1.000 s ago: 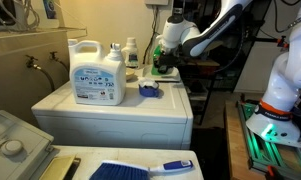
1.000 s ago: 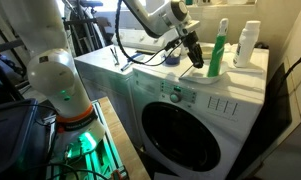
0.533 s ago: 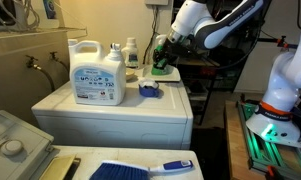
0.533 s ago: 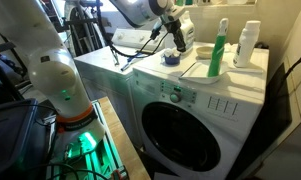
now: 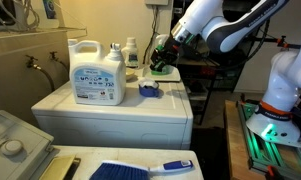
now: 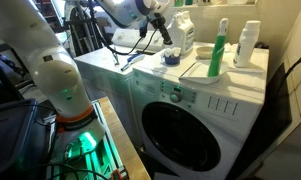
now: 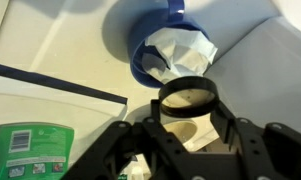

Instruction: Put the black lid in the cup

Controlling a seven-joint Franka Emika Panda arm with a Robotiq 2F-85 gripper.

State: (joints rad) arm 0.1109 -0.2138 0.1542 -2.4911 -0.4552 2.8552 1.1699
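Up in the upper right of an exterior view the arm (image 5: 230,25) reaches down toward the white washing machine (image 5: 110,112), and its jaws hang in the air above the cup (image 5: 148,90), clear of it. The wrist view shows the grip plainly: the jaws are clamped on the black lid (image 7: 188,82), one on each side of the ring, at the lower middle of the frame. Just above the lid in that view sits the blue cup (image 7: 140,62), with something white and crumpled (image 7: 180,52) inside it. The lid is held off the cup, not in it.

The big white jug (image 5: 97,72) stands left of the cup, near it. In an exterior view the cup (image 6: 171,58) sits at upper centre, and the green spray bottle (image 6: 218,50) stands upright to its right.
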